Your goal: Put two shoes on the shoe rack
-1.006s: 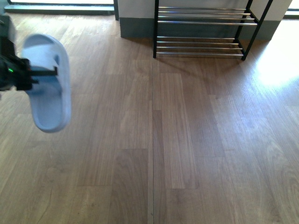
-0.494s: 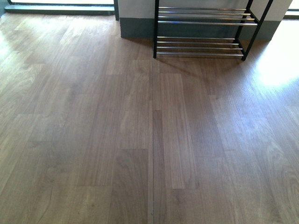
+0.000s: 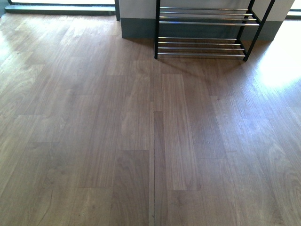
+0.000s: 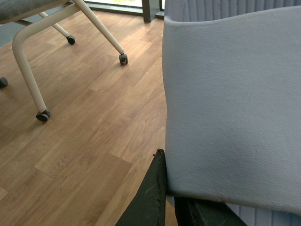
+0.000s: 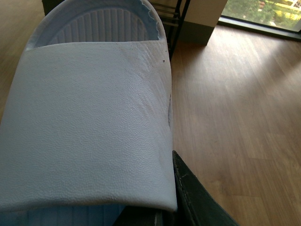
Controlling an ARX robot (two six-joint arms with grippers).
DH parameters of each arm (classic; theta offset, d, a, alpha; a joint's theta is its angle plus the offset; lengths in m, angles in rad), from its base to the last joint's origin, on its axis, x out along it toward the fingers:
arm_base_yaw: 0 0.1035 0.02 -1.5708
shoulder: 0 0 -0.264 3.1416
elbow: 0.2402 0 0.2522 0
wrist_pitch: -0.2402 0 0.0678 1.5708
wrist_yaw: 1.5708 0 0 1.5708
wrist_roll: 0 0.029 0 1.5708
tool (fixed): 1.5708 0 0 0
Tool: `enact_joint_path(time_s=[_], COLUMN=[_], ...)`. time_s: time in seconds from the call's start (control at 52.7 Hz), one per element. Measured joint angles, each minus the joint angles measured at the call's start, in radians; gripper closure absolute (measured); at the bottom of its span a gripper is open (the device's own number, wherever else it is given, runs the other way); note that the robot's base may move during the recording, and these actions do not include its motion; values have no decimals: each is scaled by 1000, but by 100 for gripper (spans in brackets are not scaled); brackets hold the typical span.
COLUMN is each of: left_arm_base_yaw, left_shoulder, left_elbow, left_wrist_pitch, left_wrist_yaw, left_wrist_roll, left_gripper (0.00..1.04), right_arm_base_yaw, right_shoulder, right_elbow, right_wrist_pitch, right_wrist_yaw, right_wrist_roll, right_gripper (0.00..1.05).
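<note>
Rack [image 3: 202,30] of black frame and chrome bars stands at the far side of the wooden floor [image 3: 141,141], against the wall base; in my front view both visible tiers carry nothing, and neither arm appears there. The shoes I see are pale blue-grey slides, not sneakers. In my left wrist view, the left hand [image 4: 164,202] shows dark fingers [image 4: 150,197] closed on the edge of the left slide's broad strap [image 4: 235,103], which fills the frame close to the camera; a chair with white legs on castors [image 4: 42,115] stands beyond. In my right wrist view, the right hand [image 5: 174,207] is clamped on the strap edge of the right slide [image 5: 89,132], whose ribbed footbed points toward the rack.
</note>
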Motion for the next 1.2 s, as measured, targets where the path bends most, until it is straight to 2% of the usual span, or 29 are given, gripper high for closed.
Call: enact_joint_path(time_s=[1.196], left_arm_base_yaw=[0], left_shoulder=[0], left_elbow=[0], left_wrist_pitch=[0], left_wrist_yaw=[-2], left_wrist_roll=[-3], left_gripper=[103], right_arm_base_yaw=[0], right_shoulder=[0], right_elbow=[0], right_wrist_pitch=[0], right_wrist_yaw=[0], right_wrist_roll=[0], right_gripper=[103])
